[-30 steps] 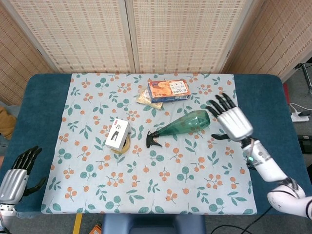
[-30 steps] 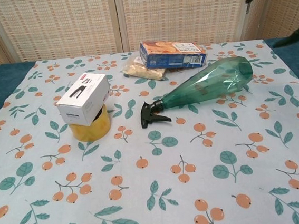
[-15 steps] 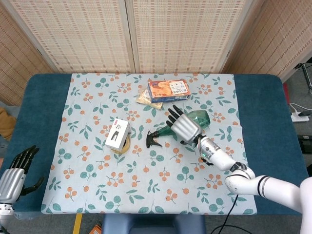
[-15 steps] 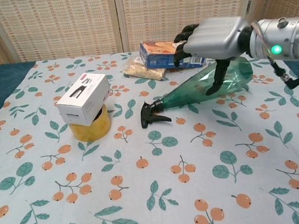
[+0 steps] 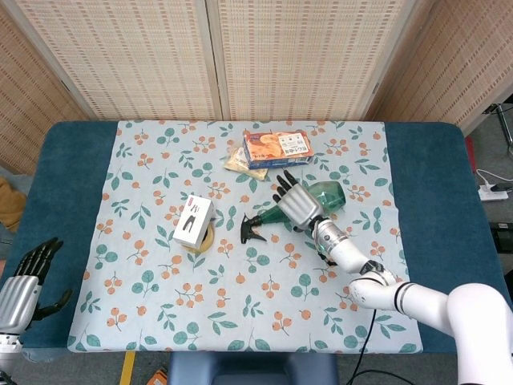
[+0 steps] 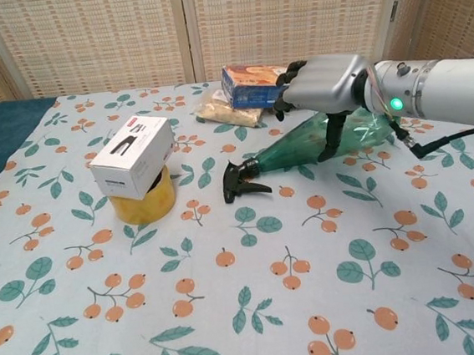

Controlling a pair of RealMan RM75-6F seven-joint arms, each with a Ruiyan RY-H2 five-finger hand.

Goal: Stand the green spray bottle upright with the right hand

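The green spray bottle (image 5: 329, 193) (image 6: 287, 148) lies on its side on the floral cloth, with its black trigger head (image 6: 238, 182) pointing left and its wide base to the right. My right hand (image 5: 297, 202) (image 6: 327, 84) sits over the bottle's middle. Its thumb (image 6: 333, 138) hangs down on the near side and its fingers reach over the far side, spread and not clamped. My left hand (image 5: 24, 282) hangs off the table's front left corner, holding nothing, its fingers apart.
A white box (image 5: 193, 220) (image 6: 132, 154) rests on a yellow tape roll (image 6: 144, 201) left of the bottle. An orange and blue carton (image 5: 276, 147) (image 6: 255, 84) and a small snack packet (image 5: 236, 161) (image 6: 224, 112) lie just behind it.
My right hand swept in from the table's right side to above the bottle, then lowered onto its middle. The bottle has not moved. The left hand stayed where it was.
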